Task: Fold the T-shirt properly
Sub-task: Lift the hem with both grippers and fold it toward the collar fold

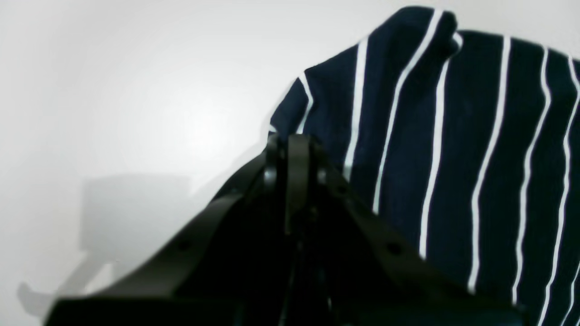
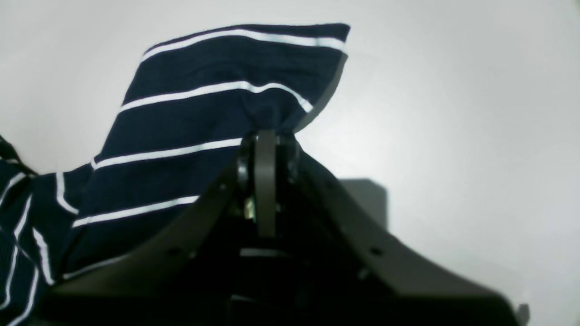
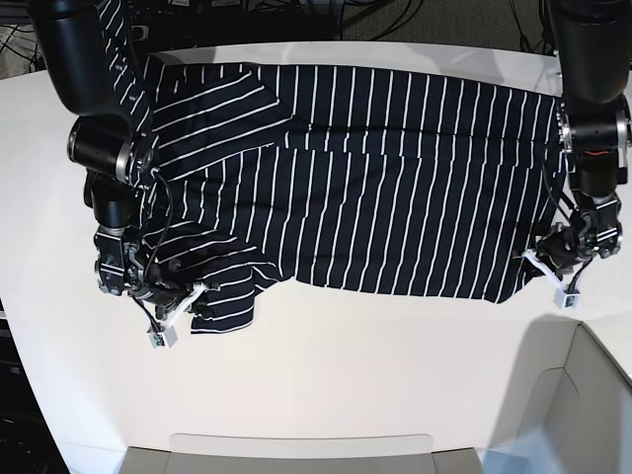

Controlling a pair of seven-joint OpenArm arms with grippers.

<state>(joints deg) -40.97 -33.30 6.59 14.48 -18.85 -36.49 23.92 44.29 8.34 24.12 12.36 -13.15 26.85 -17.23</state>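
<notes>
**Striped T-shirt spread on the table, one gripper at each lower corner**

Left wrist view. We saw the left gripper (image 1: 297, 149) with its two dark fingers pressed together. Its tip met the near edge of the T-shirt (image 1: 453, 158), whose navy cloth with thin white stripes rose in a soft hump to the right. We could not tell from this view whether cloth was pinched between the fingers or merely lay behind them. The white table (image 1: 136, 113) filled the left side and carried the gripper's grey shadow.

Right wrist view. We saw the right gripper (image 2: 267, 140) clenched on the T-shirt (image 2: 204, 117). The cloth bunched where it entered the closed fingers, and a striped flap lay on the table (image 2: 453, 113) beyond the tip. More of the garment lay crumpled at the lower left edge.

Base view. We saw the T-shirt (image 3: 375, 178) laid across the upper half of the table (image 3: 326, 375), stripes running mostly up and down. The right gripper (image 3: 183, 296) sat at the folded-over corner of cloth on the view's left. The left gripper (image 3: 548, 259) sat at the garment's lower corner on the view's right. Both arms reached down from the top corners. A pale grey bin (image 3: 583, 395) stood at the lower right, apart from the shirt.
</notes>
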